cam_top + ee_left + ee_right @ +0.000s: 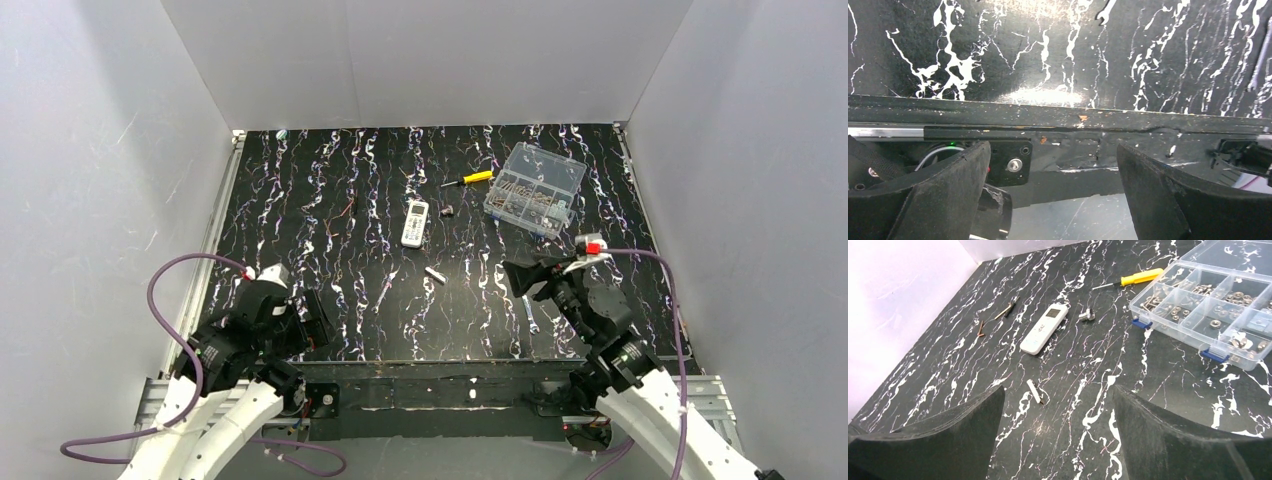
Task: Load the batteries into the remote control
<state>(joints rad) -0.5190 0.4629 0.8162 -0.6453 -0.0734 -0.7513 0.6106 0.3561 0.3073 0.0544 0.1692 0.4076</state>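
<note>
Top external: black white-veined table [330, 250], remote control [415, 223] mid-table, grey walls [430, 60].

L gripper [1052, 155] spread wide, facing marbled table [998, 50] near edge; bolt [1014, 164] below

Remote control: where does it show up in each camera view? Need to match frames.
Top external: remote control lies mid-table, slightly left of centre, screen end toward the far wall.
Left wrist: not in it.
Right wrist: remote control sits upper centre, beyond the open jaws.
Shared landmark: yellow screwdriver, just past the remote and to its right in both.
</note>
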